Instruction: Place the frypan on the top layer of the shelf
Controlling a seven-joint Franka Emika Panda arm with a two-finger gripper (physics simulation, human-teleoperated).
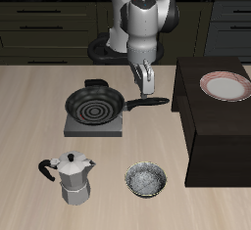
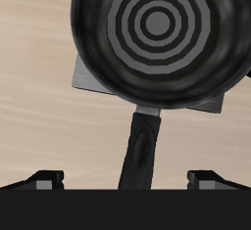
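Resting on the flat grey square burner plate (image 1: 94,124), the round black frypan (image 1: 94,105) is seen with its long handle beneath the two-finger gripper (image 1: 146,80), whose jaws are held apart; the dark boxy shelf (image 1: 211,126) stands beside.

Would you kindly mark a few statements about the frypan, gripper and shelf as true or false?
1. The frypan sits on the grey burner plate. True.
2. The gripper is shut on the pan's handle. False: in the wrist view the fingers stand apart on either side of the handle, not closed on it.
3. A pink-rimmed plate lies on the shelf top. True.
4. The moka pot stands on the shelf. False: it is on the table near the front edge, beside the small bowl.
5. The frypan holds the bowl. False: the pan is empty.
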